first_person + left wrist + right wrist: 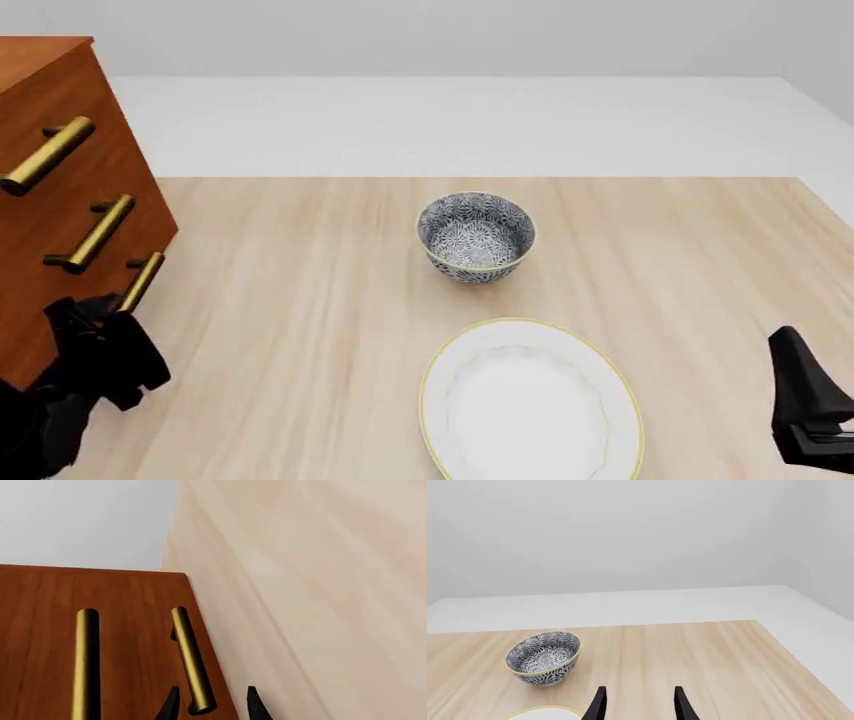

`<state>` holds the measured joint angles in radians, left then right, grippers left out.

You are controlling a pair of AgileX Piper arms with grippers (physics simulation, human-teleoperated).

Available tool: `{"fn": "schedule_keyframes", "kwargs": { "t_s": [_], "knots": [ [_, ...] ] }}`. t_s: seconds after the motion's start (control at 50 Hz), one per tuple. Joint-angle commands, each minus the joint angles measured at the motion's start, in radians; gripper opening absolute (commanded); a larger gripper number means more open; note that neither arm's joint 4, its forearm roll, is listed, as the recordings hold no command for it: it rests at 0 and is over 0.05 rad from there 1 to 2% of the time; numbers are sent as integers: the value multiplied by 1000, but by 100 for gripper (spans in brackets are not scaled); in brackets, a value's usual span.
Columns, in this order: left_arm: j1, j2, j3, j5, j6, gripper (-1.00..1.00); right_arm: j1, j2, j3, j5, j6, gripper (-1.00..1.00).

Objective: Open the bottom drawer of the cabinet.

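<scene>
Three drawers stacked in the cabinet [60,170] at the table's left edge, closed.

Lowest in the stack, the bottom drawer [140,645]: rigid wood, likely heavy enough to want a straight pull. Smooth brass handle [191,662], probably slippery, best taken mid-bar. Left gripper [211,702] spread open astride its end; right gripper [638,702] open, idle.

Glossy reddish wood cabinet [54,200], shiny brass handles, pale matt wood table [307,330]

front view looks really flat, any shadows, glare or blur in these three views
Front view: sharp, even light, only faint shading under the bowl. Left wrist view: a dark shadow strip beside each brass handle on the cabinet, no blur. Right wrist view: crisp, no glare.
</scene>
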<state>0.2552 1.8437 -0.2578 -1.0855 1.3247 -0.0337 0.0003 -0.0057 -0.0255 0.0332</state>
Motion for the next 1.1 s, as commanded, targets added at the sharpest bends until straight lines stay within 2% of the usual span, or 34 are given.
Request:
{"fn": "schedule_keyframes", "kwargs": {
  "t_s": [0.02,0.3,0.32,0.74,1.1],
  "knots": [
    [20,8,-27,20,16,100,-1,0,2,-2,1,100],
    [31,19,-36,19,27,100,-2,0,4,-2,2,100],
    [29,15,-35,18,25,-100,-2,0,3,-2,2,100],
    [-12,-12,-31,20,8,-100,-1,0,1,-2,5,100],
    [-114,-78,-47,86,7,-100,-3,0,0,-3,7,100]
  ]
}}
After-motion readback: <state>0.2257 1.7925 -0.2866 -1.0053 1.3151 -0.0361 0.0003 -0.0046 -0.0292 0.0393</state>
